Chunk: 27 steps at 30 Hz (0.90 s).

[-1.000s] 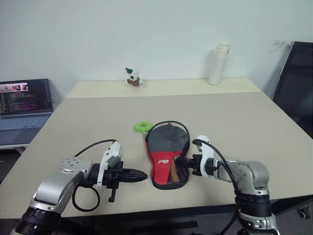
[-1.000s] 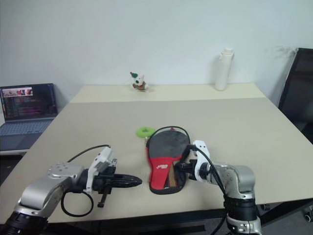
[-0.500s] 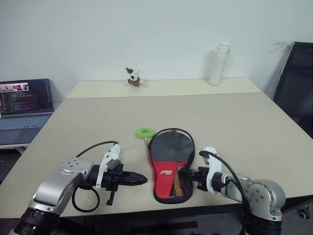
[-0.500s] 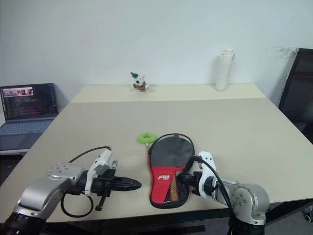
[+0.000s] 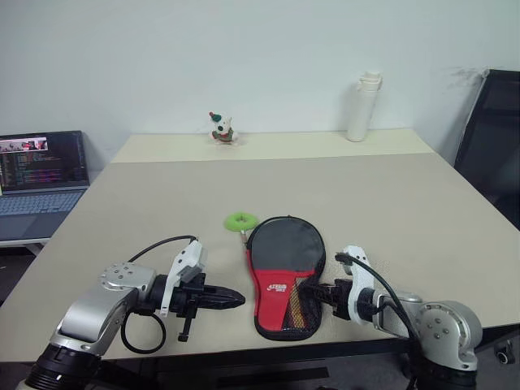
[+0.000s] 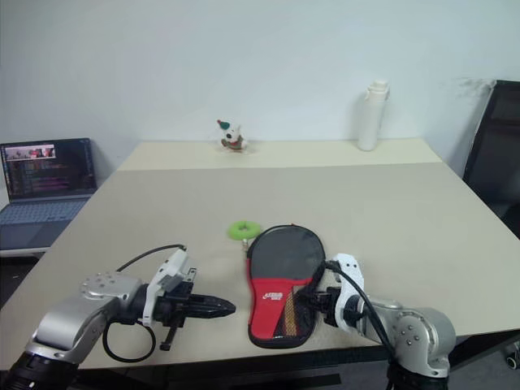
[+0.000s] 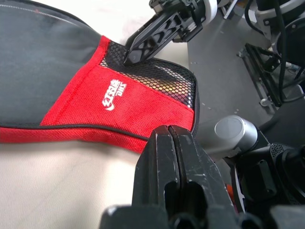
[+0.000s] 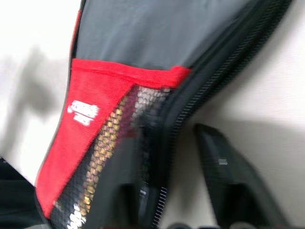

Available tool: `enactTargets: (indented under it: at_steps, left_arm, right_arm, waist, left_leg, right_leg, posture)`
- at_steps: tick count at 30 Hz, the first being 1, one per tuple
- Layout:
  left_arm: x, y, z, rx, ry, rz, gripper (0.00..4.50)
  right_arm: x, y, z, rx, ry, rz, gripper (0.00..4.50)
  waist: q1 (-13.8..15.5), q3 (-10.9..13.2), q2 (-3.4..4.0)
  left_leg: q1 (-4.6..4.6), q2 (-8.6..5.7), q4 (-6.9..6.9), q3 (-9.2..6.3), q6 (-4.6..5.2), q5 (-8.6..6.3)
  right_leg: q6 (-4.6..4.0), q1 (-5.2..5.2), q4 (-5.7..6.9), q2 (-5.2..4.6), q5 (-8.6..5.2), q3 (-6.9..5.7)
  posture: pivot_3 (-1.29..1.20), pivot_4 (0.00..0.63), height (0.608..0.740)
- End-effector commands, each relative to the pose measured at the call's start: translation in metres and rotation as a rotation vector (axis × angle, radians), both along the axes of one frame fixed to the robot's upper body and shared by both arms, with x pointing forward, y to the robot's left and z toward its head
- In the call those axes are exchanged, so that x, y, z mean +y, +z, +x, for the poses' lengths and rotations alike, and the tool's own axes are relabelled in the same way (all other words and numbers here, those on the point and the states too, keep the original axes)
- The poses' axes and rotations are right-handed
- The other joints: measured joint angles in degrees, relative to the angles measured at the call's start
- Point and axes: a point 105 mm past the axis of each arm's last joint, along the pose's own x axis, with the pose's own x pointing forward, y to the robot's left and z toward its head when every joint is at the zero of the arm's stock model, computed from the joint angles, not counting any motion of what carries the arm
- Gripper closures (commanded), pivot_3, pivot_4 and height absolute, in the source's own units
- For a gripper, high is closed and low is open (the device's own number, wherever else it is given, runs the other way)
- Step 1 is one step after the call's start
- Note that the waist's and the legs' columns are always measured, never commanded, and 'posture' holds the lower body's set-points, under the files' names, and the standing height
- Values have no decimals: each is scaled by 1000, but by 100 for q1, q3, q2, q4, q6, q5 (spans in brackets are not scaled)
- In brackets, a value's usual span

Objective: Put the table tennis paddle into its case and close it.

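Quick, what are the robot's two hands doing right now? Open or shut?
Left gripper: shut, holding nothing.
Right gripper: open, its fingers either side of the case's zipper edge.

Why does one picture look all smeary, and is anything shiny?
Right wrist view: the case and the fingers look smeared, with soft shadows on the table. Left wrist view: sharp, with light glinting off the mesh.

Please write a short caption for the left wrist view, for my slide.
Shut left gripper beside the red end of the case; right gripper at its mesh edge.
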Motion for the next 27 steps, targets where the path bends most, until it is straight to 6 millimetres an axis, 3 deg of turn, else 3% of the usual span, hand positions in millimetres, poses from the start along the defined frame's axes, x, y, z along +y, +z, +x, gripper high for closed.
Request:
enactTargets:
  at_steps: [1,5,9,13,16,21,27]
  left_arm:
    - [2,3,14,-67,70,3,4500]
    - [8,4,32,-108,184,-16,4500]
    - [12,9,44,-132,264,-47,4500]
    - [19,18,71,-189,404,-57,4500]
    - [23,24,92,-233,495,-37,3909]
    - [32,30,125,-282,640,-7,2165]
    - [25,26,154,-225,693,-7,49]
  right_arm:
    - [3,21,-4,-110,96,-48,1353]
    - [-7,40,-10,-212,190,-100,9]
    - [-1,67,-9,-330,287,-36,9]
    - [15,88,9,-440,310,2,9]
    - [18,88,20,-465,302,-21,0]
    - [17,84,27,-472,295,-40,0]
    - [29,77,30,-478,321,-48,0]
  waist:
    - [-1,0,0]
    - [25,-1,-2]
    - [16,-1,-2]
    - [28,-1,-3]
    - [48,-2,-5]
    - [70,-3,-6]
    - [70,-3,-6]
  left_leg:
    - [0,0,0,0,0,0]
    - [0,-3,2,-1,0,0]
    - [1,-3,1,0,1,0]
    - [8,-6,4,-7,1,0]
    - [12,-11,7,-10,1,0]
    - [0,-8,4,-7,1,0]
    - [2,-14,10,-8,1,0]
  right_leg:
    - [0,0,1,0,0,0]
    - [1,4,-3,0,0,-3]
    - [1,3,-3,3,0,-1]
    - [1,13,1,11,1,-8]
    - [2,24,-2,11,1,-12]
    - [2,22,-18,0,2,-8]
    - [3,23,-9,-4,2,-12]
  posture:
    - [0,150,740]
    - [0,150,740]
    - [0,150,740]
    - [0,150,740]
    - [0,150,740]
    - [0,150,740]
    - [0,150,740]
